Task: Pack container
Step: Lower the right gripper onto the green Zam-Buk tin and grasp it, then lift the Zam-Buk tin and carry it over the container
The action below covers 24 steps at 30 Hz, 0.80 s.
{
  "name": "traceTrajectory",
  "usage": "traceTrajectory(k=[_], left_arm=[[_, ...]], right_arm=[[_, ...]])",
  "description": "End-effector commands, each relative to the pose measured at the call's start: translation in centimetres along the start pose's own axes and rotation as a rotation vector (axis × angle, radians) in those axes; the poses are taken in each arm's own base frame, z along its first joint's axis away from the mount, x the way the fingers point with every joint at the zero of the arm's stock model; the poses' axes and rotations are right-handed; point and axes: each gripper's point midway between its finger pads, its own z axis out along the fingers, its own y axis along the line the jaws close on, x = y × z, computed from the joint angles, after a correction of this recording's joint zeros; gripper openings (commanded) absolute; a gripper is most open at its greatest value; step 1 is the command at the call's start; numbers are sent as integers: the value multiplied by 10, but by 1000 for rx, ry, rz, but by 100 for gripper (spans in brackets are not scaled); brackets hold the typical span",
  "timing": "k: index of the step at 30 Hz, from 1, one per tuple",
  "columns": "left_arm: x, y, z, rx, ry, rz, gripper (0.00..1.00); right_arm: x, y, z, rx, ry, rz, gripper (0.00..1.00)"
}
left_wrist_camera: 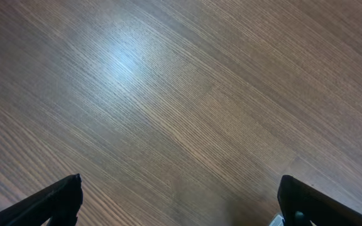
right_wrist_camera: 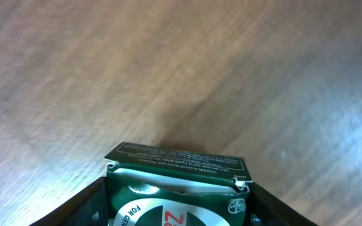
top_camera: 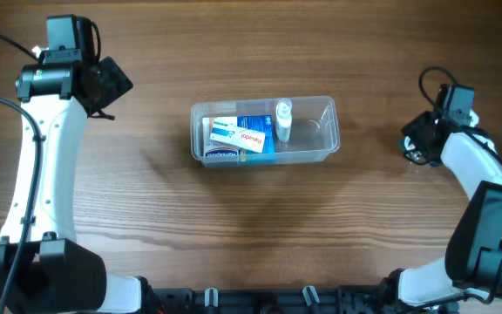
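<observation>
- Sitting mid-table, your container [top_camera: 319,131] holds blue-and-white boxes [top_camera: 242,135] and a small clear bottle [top_camera: 283,120].
- Your left gripper [left_wrist_camera: 180,201] hangs at the far left over the bare wooden table [left_wrist_camera: 168,94], its jaws spread wide apart.
- Your right gripper [right_wrist_camera: 178,210], right of the container, clamps a green box [right_wrist_camera: 176,166].

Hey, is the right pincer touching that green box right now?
Touching. The right wrist view shows the green box wedged inside the right pincer, pressed against it on both sides with no gap showing.
</observation>
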Motion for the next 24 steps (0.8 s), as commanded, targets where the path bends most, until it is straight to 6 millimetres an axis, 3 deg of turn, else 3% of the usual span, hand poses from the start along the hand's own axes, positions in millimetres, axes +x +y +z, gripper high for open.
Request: traceTrajectory(k=[1, 17, 24], left_arm=[[-6, 1, -4, -2, -22, -3, 100], [-6, 1, -4, -2, -22, -3, 100], [-6, 1, -4, -2, -22, -3, 100]], right_arm=[[-5, 13, 0, -60, 8, -171, 64], [-2, 46, -5, -239, 1, -398, 60], [-4, 48, -8, -240, 8, -430, 57]])
